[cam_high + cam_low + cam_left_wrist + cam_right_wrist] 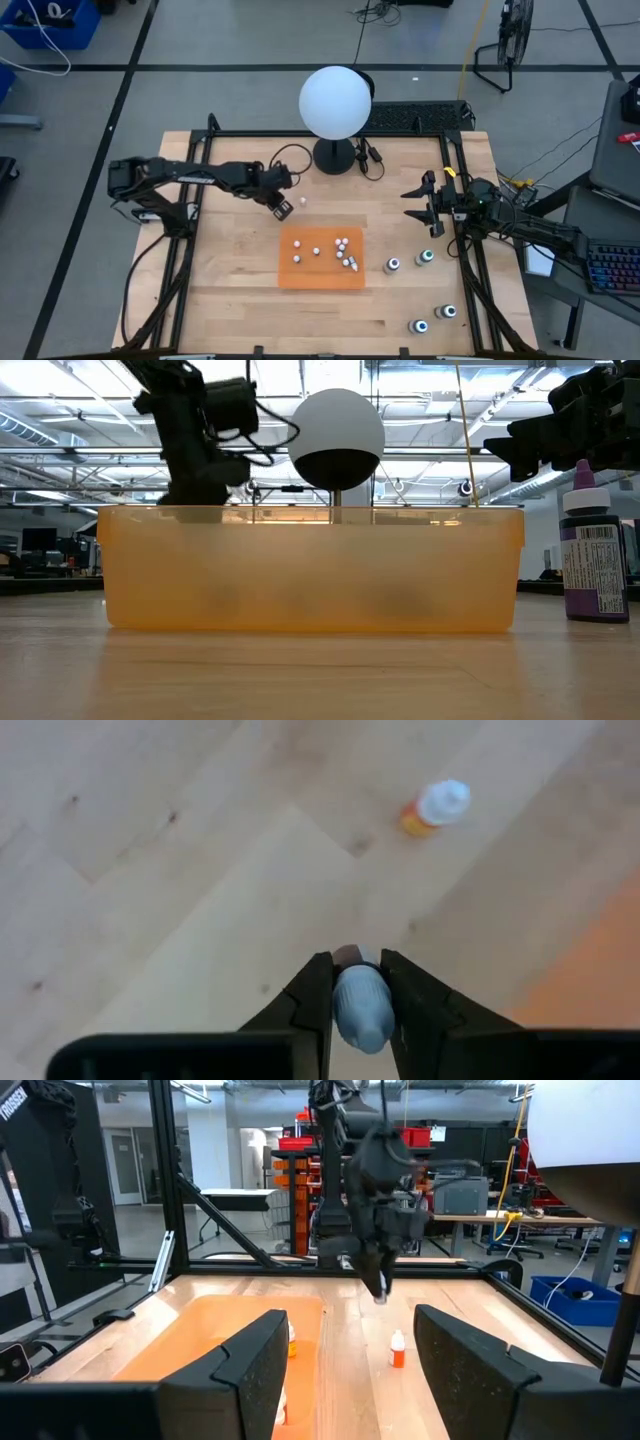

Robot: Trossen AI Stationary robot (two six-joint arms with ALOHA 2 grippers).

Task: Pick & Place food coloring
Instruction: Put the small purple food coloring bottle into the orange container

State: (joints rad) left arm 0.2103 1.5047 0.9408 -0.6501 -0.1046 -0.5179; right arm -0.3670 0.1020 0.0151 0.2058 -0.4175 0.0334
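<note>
My left gripper hovers above the bare wood just beyond the orange tray's far left corner, shut on a tiny whitish bottle. A second tiny bottle, white-capped with an orange body, stands on the table a little to its right. Several tiny bottles lie in the tray. Dark bottles with light tops stand right of the tray. My right gripper waits open near the right frame. My left gripper pinches the tiny whitish bottle's body between its two fingers, coming from above and pointing down. The bottle is lifted clear of the table; the right wrist view shows it at the fingertips, well above the wood.
A white globe lamp on a black base stands at the far middle of the table. Black frame rails run along both sides. One purple bottle shows right of the tray wall in the low view. Bare wood lies between tray and lamp.
</note>
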